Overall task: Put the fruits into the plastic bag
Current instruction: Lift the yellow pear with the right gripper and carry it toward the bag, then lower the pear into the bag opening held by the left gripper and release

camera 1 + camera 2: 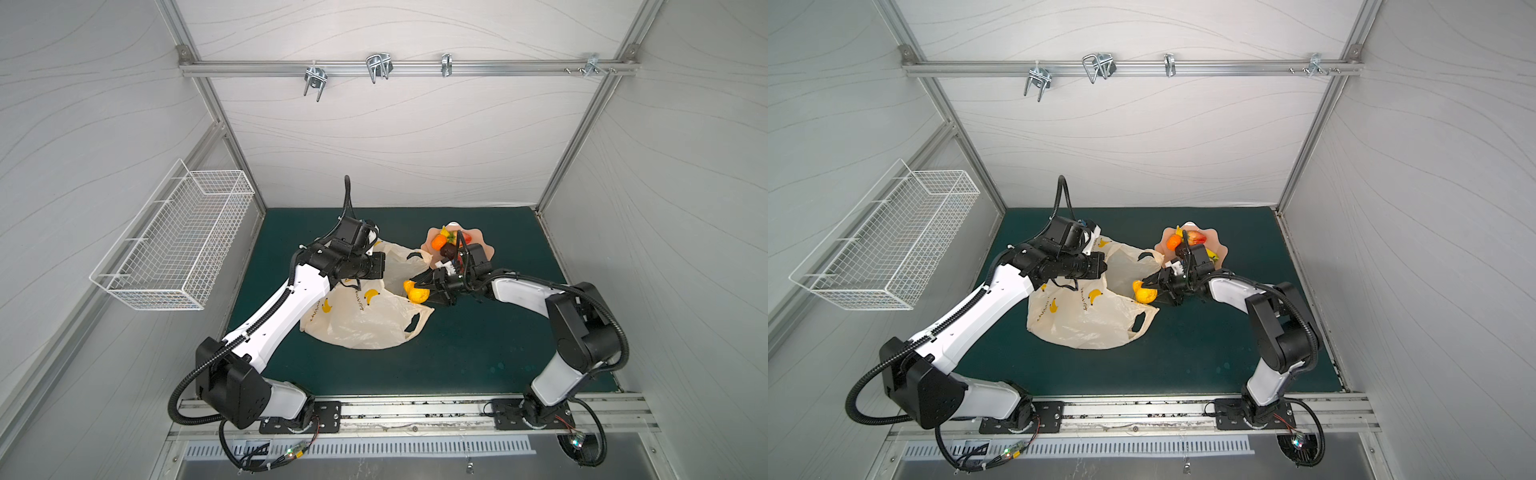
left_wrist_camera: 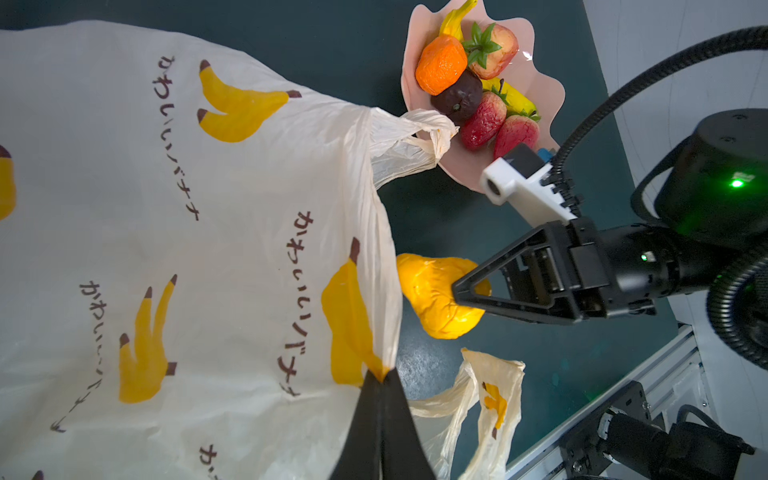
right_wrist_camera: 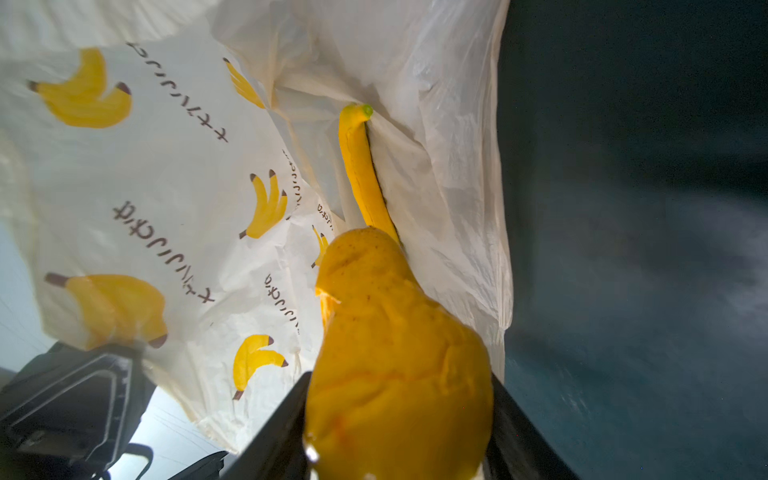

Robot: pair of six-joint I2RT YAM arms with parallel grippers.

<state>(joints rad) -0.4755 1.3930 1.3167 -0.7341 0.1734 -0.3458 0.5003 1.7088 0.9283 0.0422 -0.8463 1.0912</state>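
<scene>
At the left of the dark green worktop (image 1: 457, 365), the left gripper (image 2: 380, 380) is pinched tight on the mouth edge of the thin, cream plastic bag printed with yellow bananas (image 1: 365, 320). It holds that edge up, so the opening gapes towards the right. The right wrist view looks into the bag, where a long yellow toy banana (image 3: 361, 174) lies against the wall. At the mouth, between the two handle loops, the right gripper (image 2: 465, 297) clasps a knobbly yellow pear (image 1: 417, 291) by its fat end, jaws partly apart around it. The pear's narrow end points straight into the opening. The bag therefore lies directly ahead of that gripper, on its left, and I judge a short push inward comes next. Further right, a pale pink scalloped dish (image 2: 548, 95) holds an orange (image 2: 441, 64), a dark brown fruit (image 2: 457, 99) and red strawberries (image 2: 484, 120).
</scene>
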